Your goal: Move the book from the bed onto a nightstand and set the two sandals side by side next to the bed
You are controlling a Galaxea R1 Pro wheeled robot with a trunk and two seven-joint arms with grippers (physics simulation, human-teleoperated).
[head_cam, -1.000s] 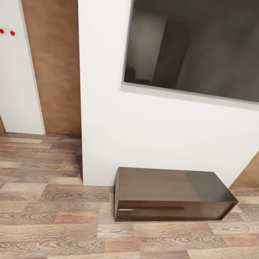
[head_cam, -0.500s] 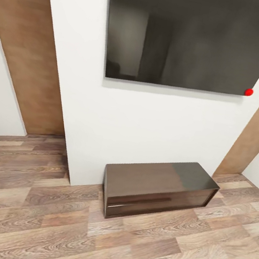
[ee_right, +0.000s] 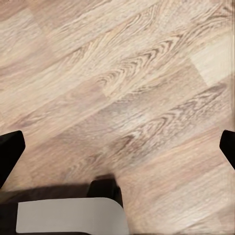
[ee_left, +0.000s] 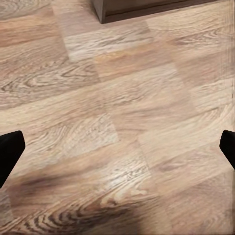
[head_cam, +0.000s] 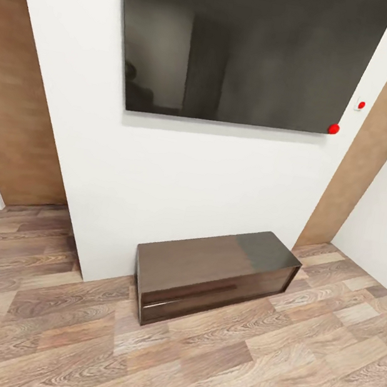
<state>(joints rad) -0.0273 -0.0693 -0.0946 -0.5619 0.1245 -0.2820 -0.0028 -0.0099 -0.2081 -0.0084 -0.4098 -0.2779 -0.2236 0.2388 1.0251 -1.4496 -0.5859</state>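
Note:
The book, the bed, the nightstand and the two sandals are out of view. In the left wrist view my left gripper (ee_left: 117, 152) is open, its black fingertips (ee_left: 10, 152) far apart at the picture's edges, with bare wood-plank floor (ee_left: 127, 107) between them. My right gripper (ee_right: 117, 149) is open the same way over the floor (ee_right: 132, 83), its dark fingertips (ee_right: 9, 149) wide apart and holding nothing.
Ahead stands a white wall (head_cam: 178, 172) with a large black screen (head_cam: 245, 44). Below it a low dark brown glossy cabinet (head_cam: 211, 273) rests on the plank floor (head_cam: 219, 369). Brown doors flank the wall at left (head_cam: 15, 124) and right (head_cam: 374, 143). A pale part of my base (ee_right: 68, 215) is below the right gripper.
The whole head view has shifted: the camera has turned right, so the screen and cabinet sit further left in the picture and the right-hand door and wall have come in.

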